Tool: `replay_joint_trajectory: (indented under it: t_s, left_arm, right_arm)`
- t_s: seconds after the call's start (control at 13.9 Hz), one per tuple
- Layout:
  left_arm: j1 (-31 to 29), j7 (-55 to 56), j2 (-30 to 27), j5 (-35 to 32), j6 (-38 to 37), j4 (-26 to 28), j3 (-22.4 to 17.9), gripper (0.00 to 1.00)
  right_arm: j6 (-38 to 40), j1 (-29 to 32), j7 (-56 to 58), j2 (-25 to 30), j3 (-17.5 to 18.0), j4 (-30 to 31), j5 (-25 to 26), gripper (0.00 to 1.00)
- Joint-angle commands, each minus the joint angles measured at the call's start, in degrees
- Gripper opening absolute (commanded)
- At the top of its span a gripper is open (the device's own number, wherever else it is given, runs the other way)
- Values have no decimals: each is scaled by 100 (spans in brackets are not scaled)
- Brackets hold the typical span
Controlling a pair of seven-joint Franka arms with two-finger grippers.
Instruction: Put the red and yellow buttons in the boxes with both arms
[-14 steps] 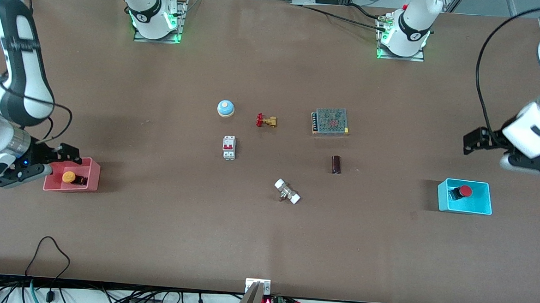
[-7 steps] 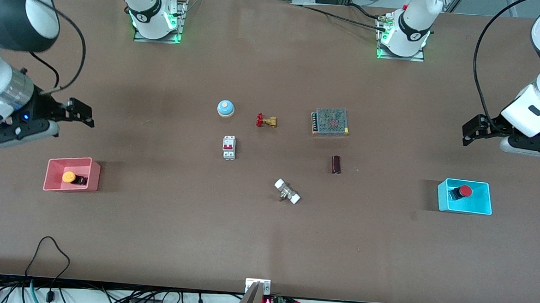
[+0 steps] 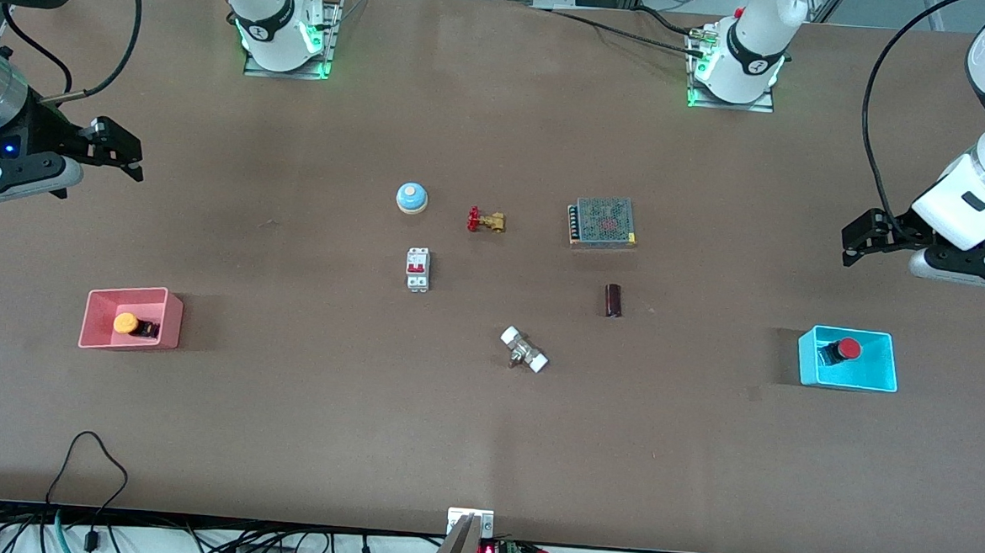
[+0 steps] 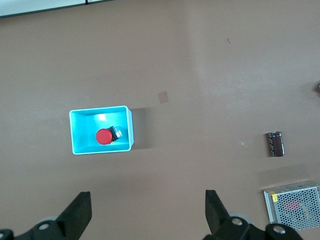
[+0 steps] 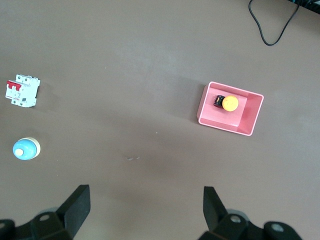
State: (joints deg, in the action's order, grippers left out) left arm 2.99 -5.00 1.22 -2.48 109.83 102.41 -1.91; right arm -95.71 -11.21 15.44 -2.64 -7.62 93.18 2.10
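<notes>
Buttons boxed (yellow button [image 3: 126,322] pink box [image 3: 131,318], red button [image 3: 849,348] cyan box [image 3: 847,358])

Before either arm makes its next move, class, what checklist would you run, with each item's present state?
1. Yellow button in pink box: ok.
2. Red button in cyan box: ok.
3. Left gripper open, holding nothing, over bare table: ok.
4. Right gripper open, holding nothing, over bare table: ok.
5. Both boxes upright on the table: ok.
6. No button left among the middle parts: ok.

Front camera overlooks table; wrist cameras (overhead) face down.
</notes>
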Motion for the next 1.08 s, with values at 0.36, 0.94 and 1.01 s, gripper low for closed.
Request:
replay_joint_trajectory:
  t_s: [0.36, 0.94, 1.01]
  left_arm:
    - [35, -62, -79, 81, -14, 69, -28, 100]
    - [43, -36, -79, 81, -14, 60, -11, 100]
    - [43, -27, -79, 81, -14, 60, 15, 100]
  right_arm:
    - [18, -31, -120, -96, -55, -81, 80, 100]
    - [18, 505, -120, -149, 383, -81, 71, 100]
    - [18, 575, -120, -149, 454, -81, 71, 100]
